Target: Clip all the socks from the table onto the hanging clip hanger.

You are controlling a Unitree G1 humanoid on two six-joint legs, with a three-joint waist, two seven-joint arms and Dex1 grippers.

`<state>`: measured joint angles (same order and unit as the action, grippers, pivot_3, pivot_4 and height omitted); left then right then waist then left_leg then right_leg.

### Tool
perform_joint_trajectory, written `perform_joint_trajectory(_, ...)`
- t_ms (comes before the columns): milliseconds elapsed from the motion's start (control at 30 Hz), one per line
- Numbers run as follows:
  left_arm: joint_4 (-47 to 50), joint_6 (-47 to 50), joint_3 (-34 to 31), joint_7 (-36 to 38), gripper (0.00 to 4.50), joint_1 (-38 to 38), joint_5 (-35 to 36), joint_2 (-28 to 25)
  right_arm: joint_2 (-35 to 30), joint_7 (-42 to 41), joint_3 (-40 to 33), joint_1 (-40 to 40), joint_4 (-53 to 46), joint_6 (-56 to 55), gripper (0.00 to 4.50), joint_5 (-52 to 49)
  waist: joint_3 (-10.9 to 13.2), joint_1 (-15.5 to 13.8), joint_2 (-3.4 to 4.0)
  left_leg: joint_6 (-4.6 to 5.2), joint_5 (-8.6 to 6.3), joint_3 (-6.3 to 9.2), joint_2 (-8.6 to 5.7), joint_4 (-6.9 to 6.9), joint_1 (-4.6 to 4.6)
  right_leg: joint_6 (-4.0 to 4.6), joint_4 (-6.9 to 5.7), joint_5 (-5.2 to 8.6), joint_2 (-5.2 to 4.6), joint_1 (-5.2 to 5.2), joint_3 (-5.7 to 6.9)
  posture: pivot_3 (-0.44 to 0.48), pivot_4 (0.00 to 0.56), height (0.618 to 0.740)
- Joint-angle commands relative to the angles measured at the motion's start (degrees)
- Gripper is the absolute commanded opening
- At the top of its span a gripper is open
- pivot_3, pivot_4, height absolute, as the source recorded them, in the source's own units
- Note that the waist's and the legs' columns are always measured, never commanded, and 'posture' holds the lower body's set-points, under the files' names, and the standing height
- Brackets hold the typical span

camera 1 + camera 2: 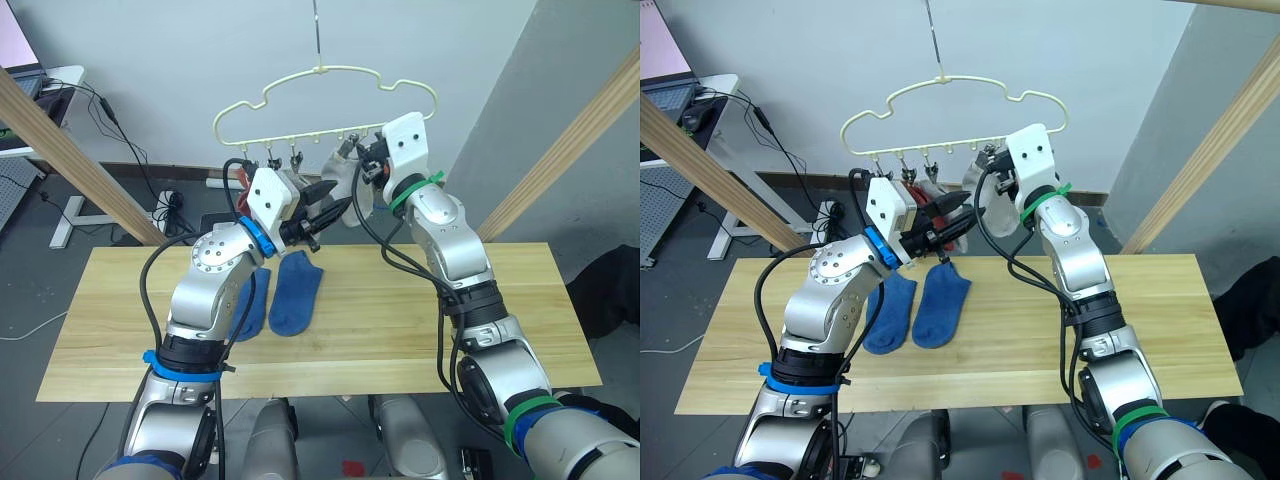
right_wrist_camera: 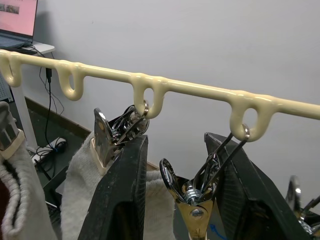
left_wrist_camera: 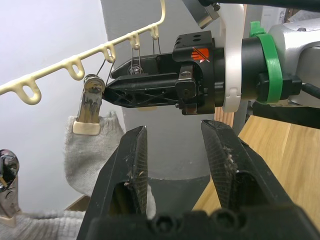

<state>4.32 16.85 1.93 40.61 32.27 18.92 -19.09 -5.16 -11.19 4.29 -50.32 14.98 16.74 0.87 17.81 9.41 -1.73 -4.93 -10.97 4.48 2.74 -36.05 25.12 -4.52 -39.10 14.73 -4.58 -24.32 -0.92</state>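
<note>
Nearest me, two blue socks (image 1: 295, 292) lie side by side on the wooden surface (image 1: 420, 330), left of its middle, with bare planks stretching wide to both ends. Above those socks my left pincer (image 1: 955, 222) hangs with its fingers parted and nothing between them. Beyond it the clip hanger (image 1: 325, 100) hangs over the far edge of the surface; light grey socks (image 3: 90, 150) hang clipped from its row. My right pincer (image 2: 185, 200) sits under the rail, fingers spread on either side of a dangling silver clip (image 2: 192, 207).
</note>
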Motion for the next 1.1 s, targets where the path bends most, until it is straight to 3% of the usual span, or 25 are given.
perform_joint_trajectory(33,2.14,-1.26,-0.12,-0.03,1.88,0.24,-0.05,-0.26,0.34,-0.1,-0.88,-1.53,-1.23,-1.34,1.49,-0.81,0.0,0.0,0.0,0.0,0.0,0.0,0.0,0.0,0.0,0.0,0.0,0.0,0.0,0.0,-0.01,-0.244,0.244,0.689)
perform_joint_trajectory(200,2.15,-1.21,-0.13,-0.02,1.88,0.07,-0.06,-0.3,0.47,-0.16,-1.27,-1.64,-1.28,-1.22,0.16,-0.96,0.0,0.0,0.0,0.0,0.0,0.0,0.0,0.0,0.0,0.0,0.0,0.0,0.0,0.0,0.0,-0.245,0.241,0.689)
perform_joint_trajectory(400,3.19,0.51,-0.05,-1.75,1.88,-4.06,-1.44,-1.39,0.78,-0.28,-1.87,-1.88,-1.47,-0.63,0.15,-1.55,-0.01,0.15,0.01,0.0,0.0,0.0,0.0,0.0,0.0,0.01,-0.01,0.0,0.0,0.0,0.0,-0.246,0.24,0.689)
perform_joint_trajectory(500,2.38,1.26,1.02,-2.99,2.41,-8.01,-3.62,-2.45,0.72,-0.49,-2.04,-2.01,-1.63,-0.3,0.15,-1.85,-0.02,0.21,0.02,0.0,0.0,0.0,0.0,0.0,-0.01,0.01,-0.03,0.0,0.0,0.0,-0.02,-0.251,0.241,0.689)
perform_joint_trajectory(667,-4.45,0.07,3.28,-6.32,4.06,-12.85,-9.11,-2.22,0.27,-0.91,-2.06,-2.24,-2.32,0.59,0.15,-2.42,-0.04,0.15,0.04,0.0,0.0,0.0,0.0,-0.02,-0.01,0.01,-0.07,-0.01,0.0,-0.01,-0.01,-0.262,0.247,0.689)
perform_joint_trajectory(733,-8.4,-0.18,3.81,-7.21,4.5,-12.9,-10.4,-1.68,0.11,-1.03,-2.05,-2.31,-2.57,1.04,0.15,-2.6,-0.04,0.12,0.03,0.0,0.0,0.0,0.0,-0.03,-0.01,0.03,-0.12,-0.02,0.0,-0.02,0.0,-0.268,0.253,0.689)
perform_joint_trajectory(1100,-30.77,-5.72,3.16,-13.07,4.5,-6.64,-14.57,3.79,-0.32,-1.14,-1.77,-1.14,-5.16,3.53,0.15,-2.67,-0.04,0.31,0.03,0.01,0.01,0.01,0.0,-0.15,-0.06,0.03,-0.41,-0.01,0.0,-0.05,-0.01,-0.302,0.272,0.689)
